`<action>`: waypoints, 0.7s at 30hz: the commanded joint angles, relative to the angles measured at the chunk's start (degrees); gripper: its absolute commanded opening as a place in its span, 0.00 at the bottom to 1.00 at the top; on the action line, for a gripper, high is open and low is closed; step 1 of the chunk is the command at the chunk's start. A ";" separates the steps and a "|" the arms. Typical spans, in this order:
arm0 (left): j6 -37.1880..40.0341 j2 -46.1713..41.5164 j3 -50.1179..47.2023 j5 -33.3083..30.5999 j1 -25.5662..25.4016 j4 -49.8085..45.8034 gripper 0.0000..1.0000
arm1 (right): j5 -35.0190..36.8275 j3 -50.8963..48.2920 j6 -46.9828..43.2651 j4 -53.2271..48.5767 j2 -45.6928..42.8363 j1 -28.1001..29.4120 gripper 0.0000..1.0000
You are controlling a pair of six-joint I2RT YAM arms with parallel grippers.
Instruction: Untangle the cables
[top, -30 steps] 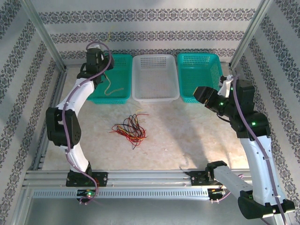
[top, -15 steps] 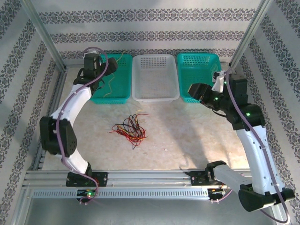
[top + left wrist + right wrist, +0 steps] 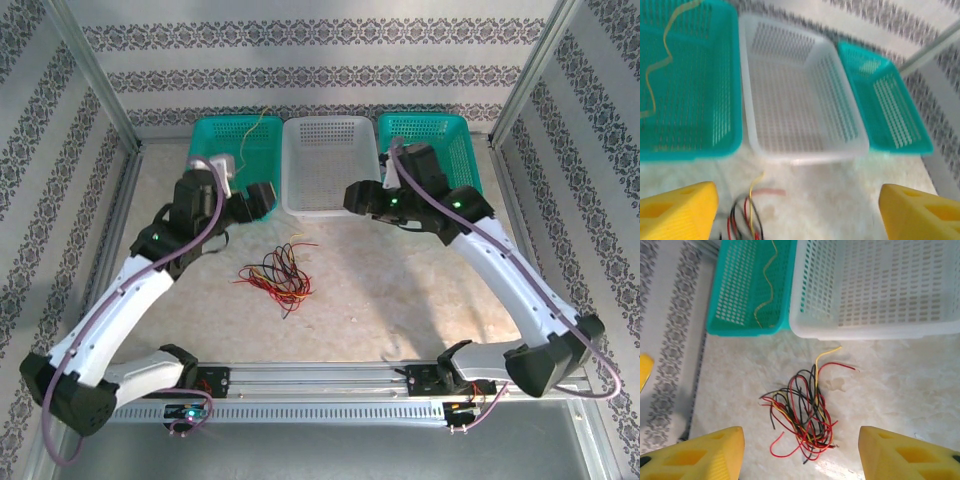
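Hovering near the cables [image 3: 800, 410] mid-frame, left gripper [image 3: 800, 215] and right gripper [image 3: 801, 452] gape empty; next move likely pinches one loose end.

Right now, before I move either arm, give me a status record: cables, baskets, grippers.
tangled cables: red, black and yellow, bunched on the table in front of the white basket
separated: one yellow cable in the left teal basket
left gripper: open, holding nothing
right gripper: open, facing the tangled cables
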 commanded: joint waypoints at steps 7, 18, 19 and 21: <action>-6.85 -12.00 -12.10 -2.30 -2.87 -12.56 0.76 | 3.94 -1.41 1.84 1.87 5.86 8.99 0.65; -8.11 -11.61 -15.33 -0.82 -2.81 -11.28 0.74 | 5.57 -1.14 0.81 2.19 11.40 17.15 0.55; -8.48 -11.72 -16.16 -0.49 -2.88 -10.87 0.74 | 5.65 -0.83 0.62 2.15 11.97 17.70 0.54; -9.08 -11.60 -17.92 0.41 -2.86 -9.47 0.74 | 5.83 -0.07 0.35 1.75 13.35 18.60 0.51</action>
